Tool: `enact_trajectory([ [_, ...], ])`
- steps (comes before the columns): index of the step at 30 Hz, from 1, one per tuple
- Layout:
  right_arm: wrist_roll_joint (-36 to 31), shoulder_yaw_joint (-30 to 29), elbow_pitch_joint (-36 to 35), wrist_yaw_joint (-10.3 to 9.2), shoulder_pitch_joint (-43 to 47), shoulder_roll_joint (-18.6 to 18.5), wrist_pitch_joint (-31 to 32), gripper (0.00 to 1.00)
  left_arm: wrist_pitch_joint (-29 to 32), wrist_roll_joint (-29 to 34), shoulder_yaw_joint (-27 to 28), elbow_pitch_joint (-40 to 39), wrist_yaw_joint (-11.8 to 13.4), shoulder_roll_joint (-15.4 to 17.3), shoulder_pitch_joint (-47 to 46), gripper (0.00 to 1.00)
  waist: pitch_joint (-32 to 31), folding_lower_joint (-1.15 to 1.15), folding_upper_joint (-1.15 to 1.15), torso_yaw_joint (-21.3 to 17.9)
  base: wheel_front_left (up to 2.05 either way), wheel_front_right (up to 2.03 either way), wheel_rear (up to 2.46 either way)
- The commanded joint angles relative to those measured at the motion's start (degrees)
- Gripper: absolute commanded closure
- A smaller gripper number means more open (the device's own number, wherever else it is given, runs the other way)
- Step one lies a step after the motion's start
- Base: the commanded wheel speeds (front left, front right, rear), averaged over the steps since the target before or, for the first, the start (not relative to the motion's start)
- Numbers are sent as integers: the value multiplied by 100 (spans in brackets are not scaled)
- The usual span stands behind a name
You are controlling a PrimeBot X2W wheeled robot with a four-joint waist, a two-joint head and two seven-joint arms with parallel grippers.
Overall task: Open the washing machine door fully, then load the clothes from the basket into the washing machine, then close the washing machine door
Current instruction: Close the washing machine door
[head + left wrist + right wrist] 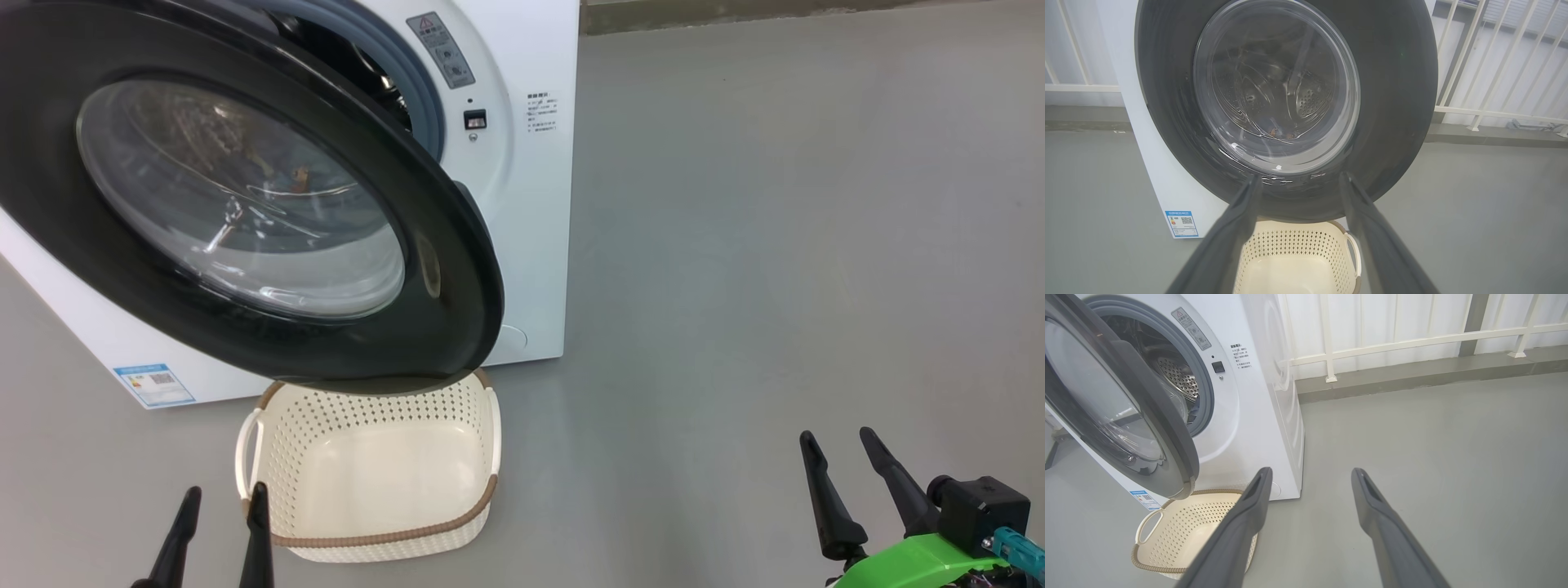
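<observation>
since the basket (384, 416) sits bare on the floor (735, 245) with nothing in it, and a small patch of light blue with orange-brown marks, most likely the clothes (1278, 131), shows through the glass low in the drum (1177, 377), the loading looks done and the step in hand is probably the last one: closing the door. the washing machine door (245, 196) stands swung out from the washing machine (522, 204), hinged on the robot's left, its free edge hanging out over the back rim of the basket, with a clear gap to the grey-blue seal (1206, 392) round the opening. the left gripper (226, 488) is low, just beside the basket's near left corner, its two fingers spread wide with nothing between them; its wrist camera looks straight ahead at the outer face of the door. the right gripper (836, 435) is well apart from both door and basket, over bare floor, fingers likewise parted and empty. neither touches anything. the next move calls for contact on the door's outer face, best on the black rim near the free edge rather than on the bulging glass, and a steady push back toward the machine until the latch catches. the left arm seems the better placed, since it already faces the door. it is a push, so no grip is needed, but it should follow the door's arc so the fingers do not slide off the glossy rim. whether the basket rim is touching the door's lower edge cannot be told.
</observation>
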Motion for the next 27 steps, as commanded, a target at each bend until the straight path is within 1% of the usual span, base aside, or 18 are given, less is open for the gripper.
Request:
enact_trajectory([
  [1, -37, 131, -146, 25, -127, -64, -14, 0, -65, 60, 168, -91, 15, 56, -160, 0, -4, 0, 0, 3, 0, 0, 0],
  [11, -34, 108, -161, 25, -164, -64, -34, 0, -72, 85, 137, -80, 27, 48, -209, 0, 44, 0, 0, 64, 0, 0, 0],
  [16, -35, 29, -216, 25, -272, -72, -77, 0, -76, 118, 90, -98, 21, 22, -268, 0, 115, 0, 0, 170, 0, 0, 0],
  [17, -24, -6, -221, 25, -308, -79, -76, 24, -77, 133, 77, -106, 24, 15, -294, 0, 140, 0, 0, 207, 0, 0, 0],
  [18, 6, -19, -235, 25, -358, -104, -92, 82, -77, 146, 68, -118, 25, 5, -326, 0, 160, 0, 0, 251, 0, 0, 0],
  [19, 52, -47, -239, 25, -405, -129, -94, 100, -78, 160, 52, -118, 22, 0, -357, 0, 184, 0, 0, 300, 0, 0, 0],
  [24, 87, -197, -248, 25, -813, -374, -91, 100, -80, 193, -33, -62, -37, -27, -557, 0, 258, 0, 0, 595, 0, 0, 0],
  [27, 106, -169, -217, 25, -1150, -538, -93, 100, -81, 218, -114, 11, -82, -59, -685, 0, 273, 0, 0, 809, 0, 0, 0],
])
